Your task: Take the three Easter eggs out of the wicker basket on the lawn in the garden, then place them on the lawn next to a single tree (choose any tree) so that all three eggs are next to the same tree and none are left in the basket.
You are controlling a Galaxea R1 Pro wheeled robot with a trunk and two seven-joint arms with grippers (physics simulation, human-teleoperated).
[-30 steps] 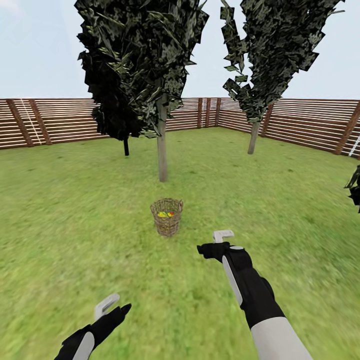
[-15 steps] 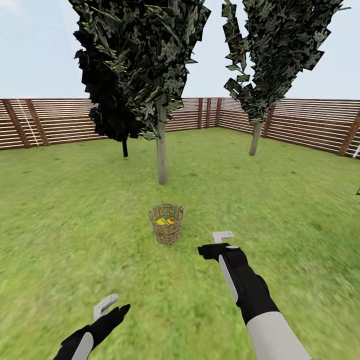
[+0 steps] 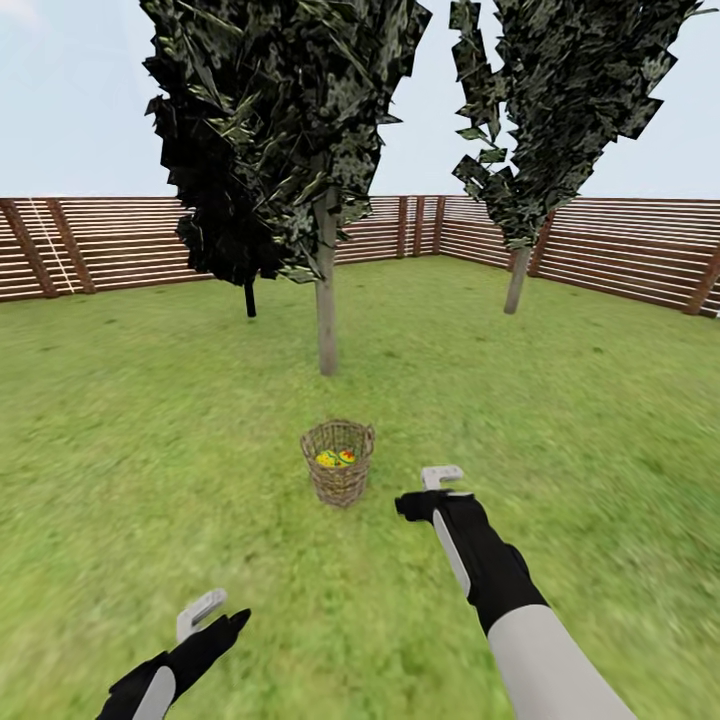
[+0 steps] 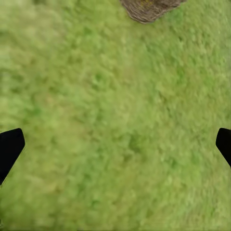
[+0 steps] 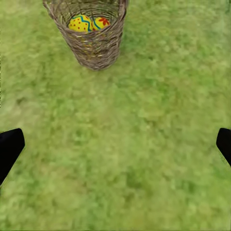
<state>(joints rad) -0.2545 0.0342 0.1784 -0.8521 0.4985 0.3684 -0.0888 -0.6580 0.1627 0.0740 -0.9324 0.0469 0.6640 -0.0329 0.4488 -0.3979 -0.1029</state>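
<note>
The wicker basket (image 3: 339, 470) stands upright on the lawn (image 3: 150, 440), a short way in front of a tree (image 3: 327, 300) with a pale trunk. Inside it lie yellow Easter eggs (image 3: 336, 458) with red and blue marks; two show in the right wrist view (image 5: 89, 23), and more may be hidden by the rim. My right gripper (image 3: 441, 478) hovers open over the grass, to the right of the basket (image 5: 91, 41) and a little nearer to me. My left gripper (image 3: 200, 612) is open, low at the left, well short of the basket (image 4: 149, 8). Both hold nothing.
A second pale-trunked tree (image 3: 517, 280) stands at the back right, and a thin dark trunk (image 3: 250, 298) behind the near tree at the left. A brown slatted fence (image 3: 600, 245) rings the grass. Open grass lies on all sides of the basket.
The whole view has shifted: the basket and trees sit lower and slightly larger, so the camera has come closer. Both arms hold nearly the same pose.
</note>
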